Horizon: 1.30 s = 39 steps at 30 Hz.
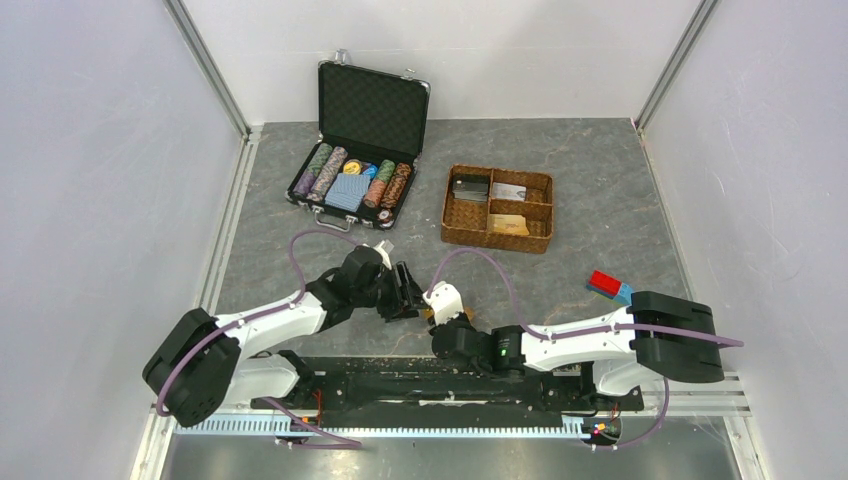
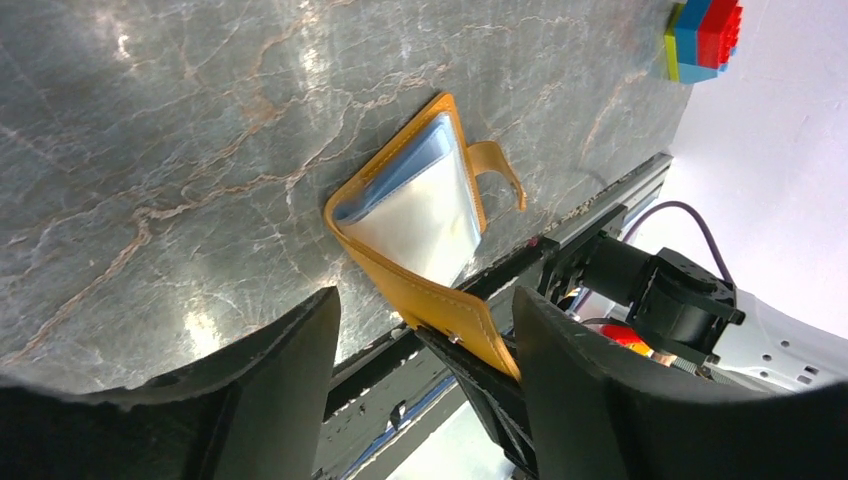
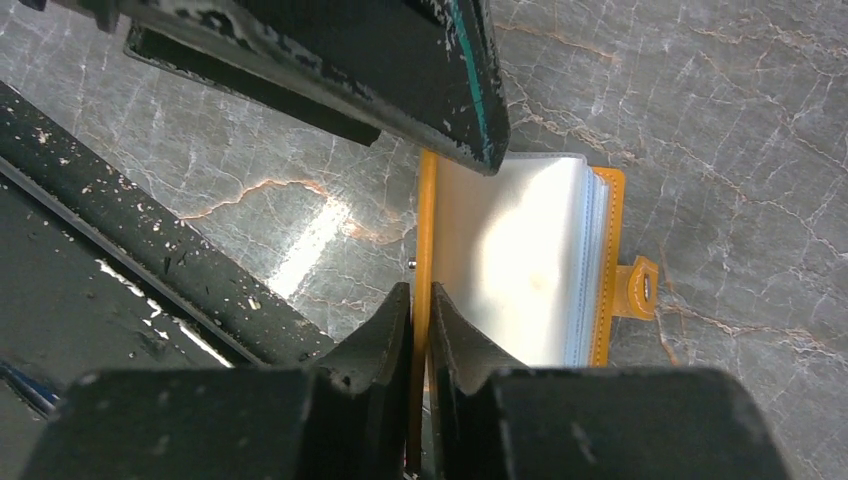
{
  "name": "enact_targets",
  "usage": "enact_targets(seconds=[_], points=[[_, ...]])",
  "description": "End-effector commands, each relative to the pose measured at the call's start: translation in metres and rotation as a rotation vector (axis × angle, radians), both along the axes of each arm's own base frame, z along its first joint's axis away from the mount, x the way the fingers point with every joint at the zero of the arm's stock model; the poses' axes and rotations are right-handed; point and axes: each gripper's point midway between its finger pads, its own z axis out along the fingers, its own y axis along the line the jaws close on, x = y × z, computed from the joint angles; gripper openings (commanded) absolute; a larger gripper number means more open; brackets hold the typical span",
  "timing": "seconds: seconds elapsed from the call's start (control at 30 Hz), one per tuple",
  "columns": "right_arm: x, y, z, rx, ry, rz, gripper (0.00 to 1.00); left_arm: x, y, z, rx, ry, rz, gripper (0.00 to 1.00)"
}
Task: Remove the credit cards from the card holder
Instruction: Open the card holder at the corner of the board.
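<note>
Right gripper [image 3: 420,305] clamped on the cover of the card holder [image 3: 520,250] at 6 o'clock; hold it upright while you steer the spread-fingered left gripper [image 2: 425,320] onto the cover's edge

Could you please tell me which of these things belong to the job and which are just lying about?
Job: card holder; right gripper, fingers shut on its cover; left gripper, fingers open near it.
Lying about: poker chip case; woven basket holding flat cards; red-and-blue block.
</note>
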Motion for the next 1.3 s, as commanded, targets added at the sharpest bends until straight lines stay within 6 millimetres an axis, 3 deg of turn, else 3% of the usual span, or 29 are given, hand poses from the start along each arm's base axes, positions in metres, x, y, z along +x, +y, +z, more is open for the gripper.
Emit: enact_targets(seconds=[0.0,0.1,0.2,0.3,0.47,0.63,0.83,1.07,1.27], points=[[0.001,0.013,0.019,0.068,-0.034,0.006,0.11,0.006,0.0,0.01,0.021,-0.038,-0.001,0.79],[0.002,0.014,0.02,0.064,-0.042,0.003,0.1,0.006,-0.001,0.008,0.038,-0.03,-0.003,0.84],[0.001,0.016,0.02,0.065,-0.04,0.006,0.1,0.004,-0.005,0.007,0.041,-0.022,-0.02,0.8],[0.0,0.016,0.021,0.066,-0.038,0.008,0.14,0.002,-0.008,0.009,0.037,-0.035,-0.039,0.63],[0.001,0.004,0.034,0.086,-0.047,0.009,0.4,0.002,-0.002,0.012,0.095,-0.106,-0.11,0.3],[0.005,-0.01,0.047,0.195,0.0,0.022,0.35,0.0,0.001,0.011,0.111,-0.169,-0.168,0.02],[0.011,-0.02,0.032,0.302,0.124,0.0,0.35,0.0,0.01,-0.006,0.166,-0.192,-0.189,0.02],[0.027,-0.032,0.012,0.317,0.187,-0.032,0.4,-0.011,0.005,-0.018,0.144,-0.194,-0.291,0.03],[0.033,-0.034,0.017,0.353,0.208,-0.015,0.43,-0.007,0.01,-0.026,0.184,-0.221,-0.296,0.03]])
